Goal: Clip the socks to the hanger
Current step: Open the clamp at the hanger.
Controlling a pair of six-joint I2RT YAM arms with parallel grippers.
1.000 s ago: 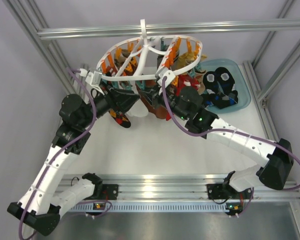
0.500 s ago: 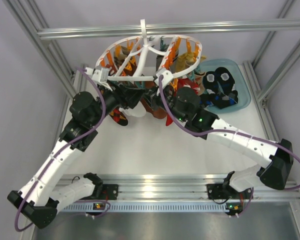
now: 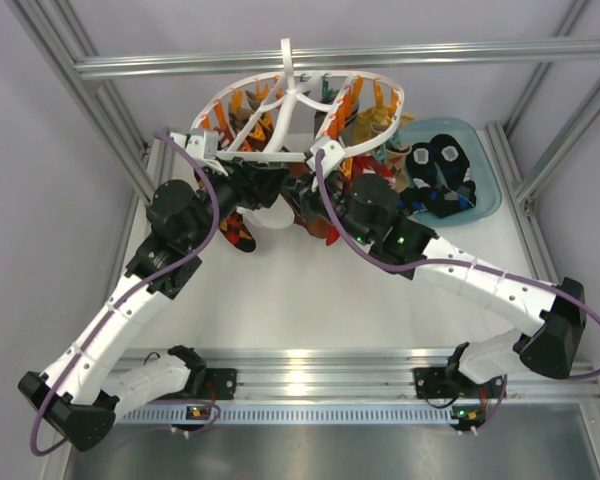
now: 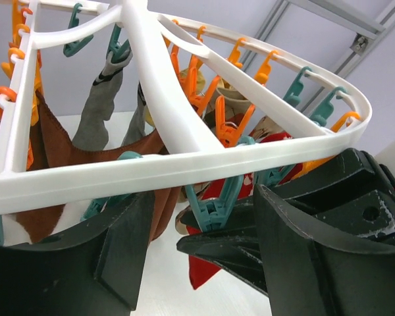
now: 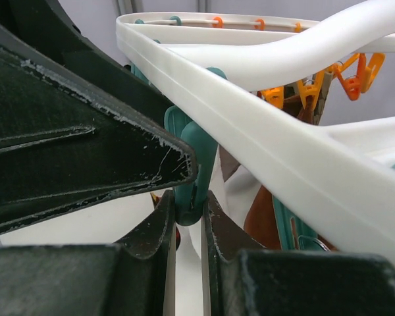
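Seen from above, a round white hanger [image 3: 265, 157] with orange and teal clips hangs from a metal frame rail [image 3: 430, 52]. Both arms reach up under its near rim, where their tips show in front of the cloth. Only this view shows the socks [image 3: 435, 170], dark navy with white and blue patches. They lie in a pale blue bin [image 3: 488, 205] at the right rear of the white tabletop [image 3: 310, 290], well apart from either arm's tip. A red, yellow and black argyle sock [image 3: 238, 232] shows just beside the left arm. The left wrist view looks up at the ring from below. The left fingers [image 4: 329, 243] stand wide apart with nothing gripped. A teal clip [image 4: 214, 204] hangs in the gap between them, with the dark tip of the right arm just under it. Behind it a brown sock [image 4: 46, 151], a grey sock [image 4: 95, 115] and a red sock [image 4: 201, 273] hang from the ring and crowd the space. The right wrist view shows what the other two hide. The right fingers [image 5: 159, 237] are drawn in to a narrow slit and pinch the lower end of that teal clip just below the rim. One left finger fills the upper left of this view, close against the clip.
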